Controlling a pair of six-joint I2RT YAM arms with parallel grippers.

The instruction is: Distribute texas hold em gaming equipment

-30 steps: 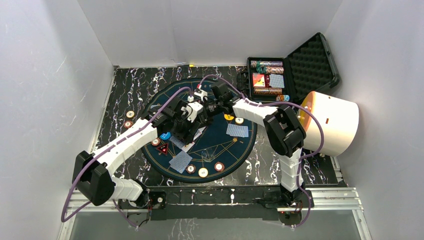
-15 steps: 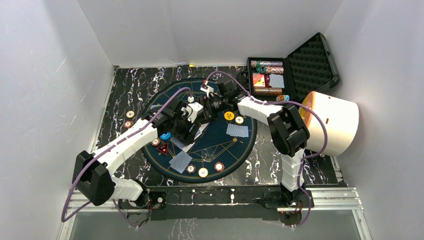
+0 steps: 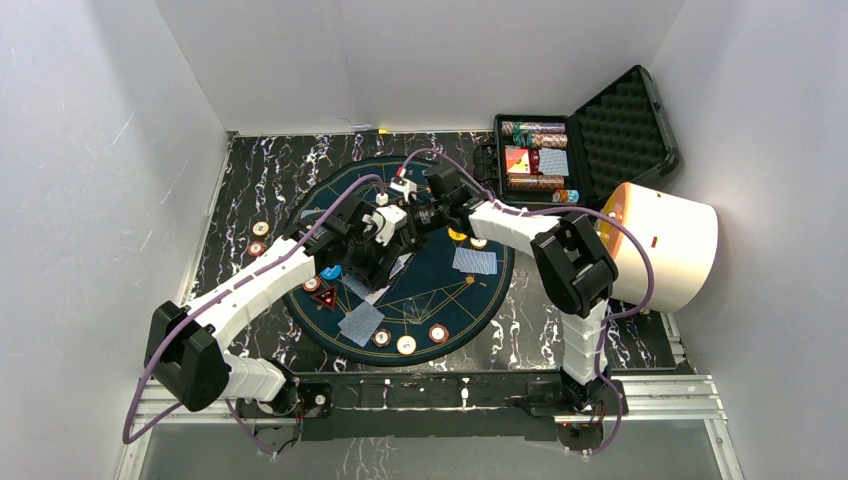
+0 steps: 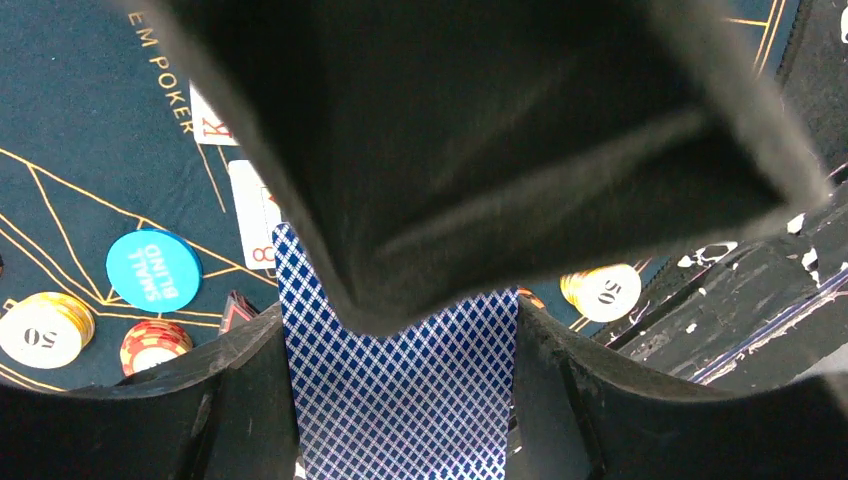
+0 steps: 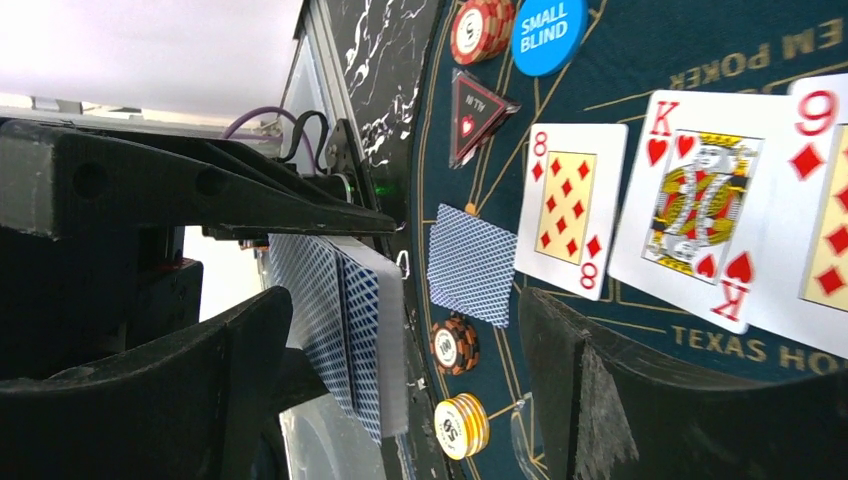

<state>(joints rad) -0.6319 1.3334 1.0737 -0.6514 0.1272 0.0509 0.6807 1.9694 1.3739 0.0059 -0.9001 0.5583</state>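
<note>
While both arms crowd the middle of the mat, deck to right pincer: the deck [image 5: 345,330] sits off-centre in the right wrist view, over by one finger and not midway between the two. I judge that the right pincer [image 5: 405,380] must shift sideways toward it before it can take a card.
Surface: black marbled top [image 3: 250,180] carrying everything.
Case: open at the far right [image 3: 620,120], foam lid up, more chip rolls inside.
Mat: round, dark blue with gold lines [image 3: 470,295], in the middle of the surface.
Nearer arm: the left one already has the deck, and the right one faces it at close range.
Left pincer: clenched on the deck [image 4: 405,400], which fills the gap between its fingers.
Right pincer: released, fingers wide apart with nothing between them.
Deck's axis: it stands on edge, long side running up and down in the right wrist view, blue lattice backs toward that camera and white card edges showing.
Face-up cards: eight of diamonds [image 5: 568,205], king of hearts [image 5: 700,215] and a nine of diamonds [image 5: 830,200], side by side on the mat.
Face-down card: one of several on the mat [image 5: 472,262], just beside the eight.
Chips: small stacks near the mat's rim, brown [image 5: 455,343] and cream [image 5: 460,425].
Blue button: marked small blind [image 5: 548,30], next to a red and white chip.
Triangle marker: dark with a red border [image 5: 478,110], just below the blue button.
</note>
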